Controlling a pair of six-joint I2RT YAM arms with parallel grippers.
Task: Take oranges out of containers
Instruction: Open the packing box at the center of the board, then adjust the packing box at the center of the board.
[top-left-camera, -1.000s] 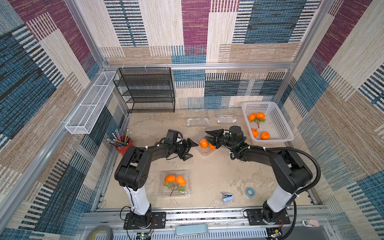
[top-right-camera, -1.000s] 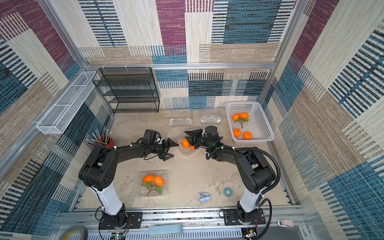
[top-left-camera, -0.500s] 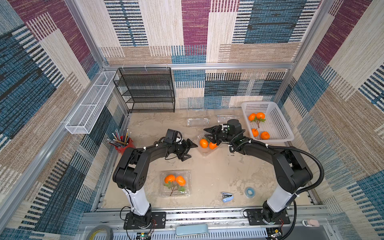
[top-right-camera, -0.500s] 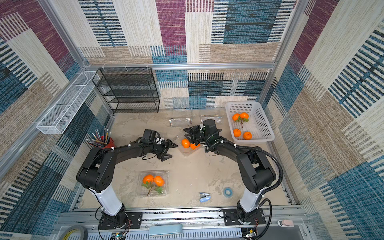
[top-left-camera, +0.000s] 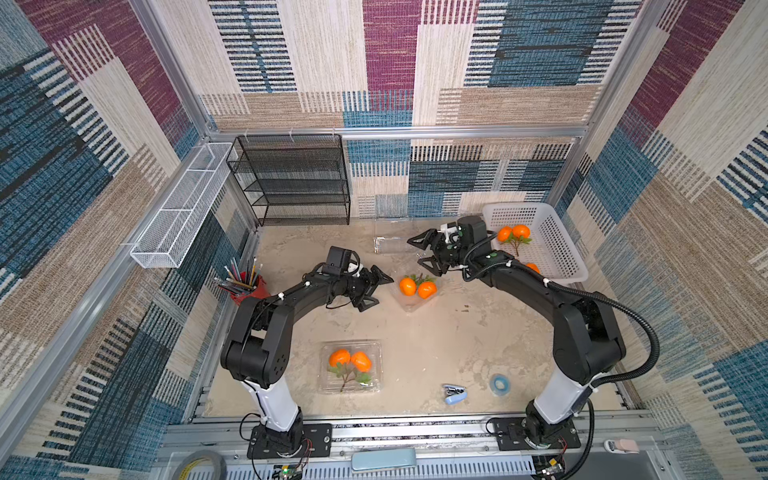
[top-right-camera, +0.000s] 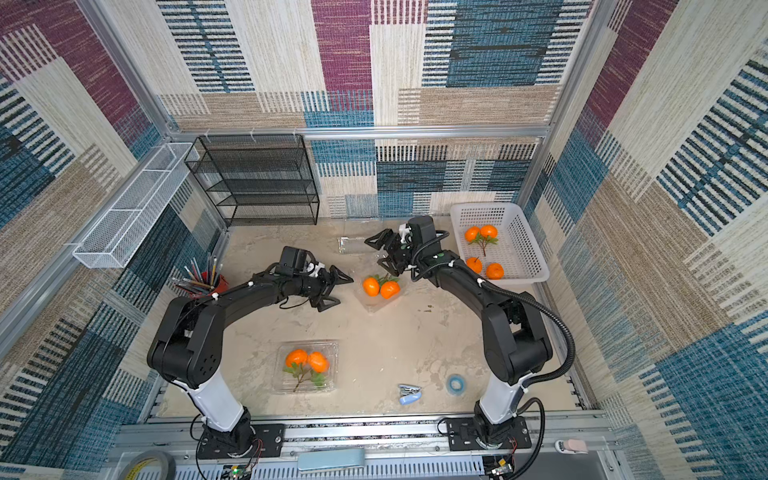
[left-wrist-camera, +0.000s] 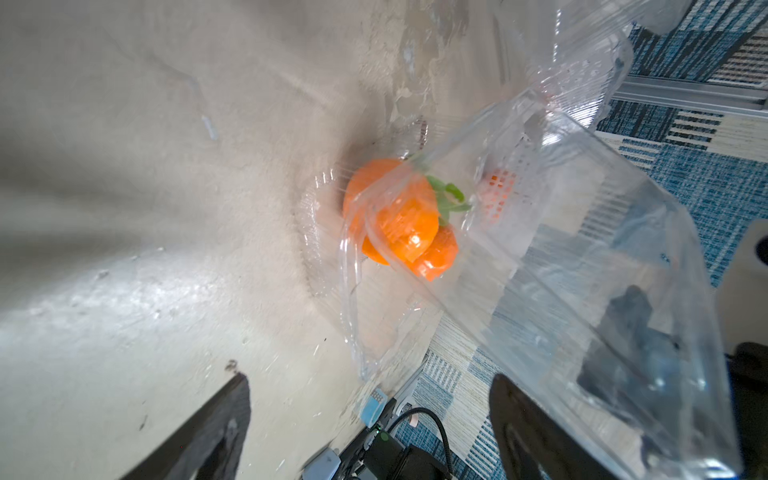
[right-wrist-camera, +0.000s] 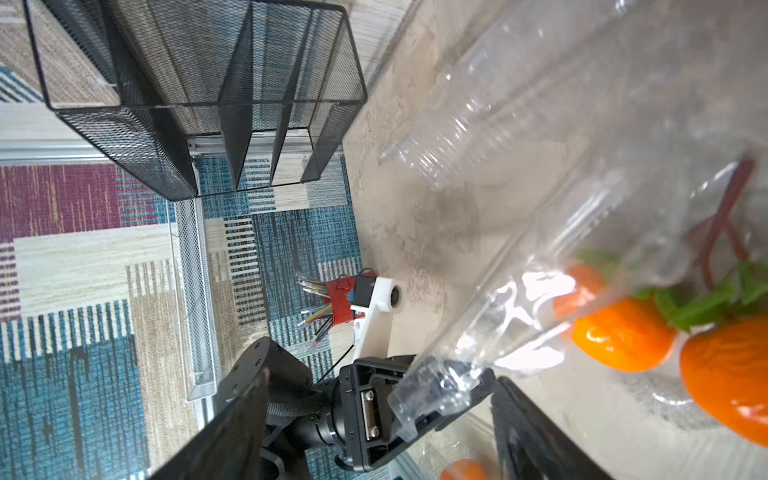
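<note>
- The left gripper (top-left-camera: 376, 291), left of centre in a top view, is released. Its jaws stand wide apart with nothing between them, and they point at the open container (top-left-camera: 409, 304) just beside it.
- The right gripper (top-left-camera: 417, 252), above and right of that container, is likewise released, with its jaws spread. In its wrist view the container's raised clear lid (right-wrist-camera: 540, 216) crosses the frame with a corner in the gap, and no finger is seen pressing on it.
- The middle oranges (top-left-camera: 417, 287), a leafy pair, sit in the open container at the frame's centre.
- The shut container (top-left-camera: 328, 384), at lower centre, holds the lower oranges (top-left-camera: 350, 360), a pair with leaves.
- The white basket (top-left-camera: 559, 249), at upper right, holds four basket oranges (top-right-camera: 481, 232): one stemmed pair and two more near the right arm.
- An empty container (top-left-camera: 390, 245) lies left of the right gripper.
</note>
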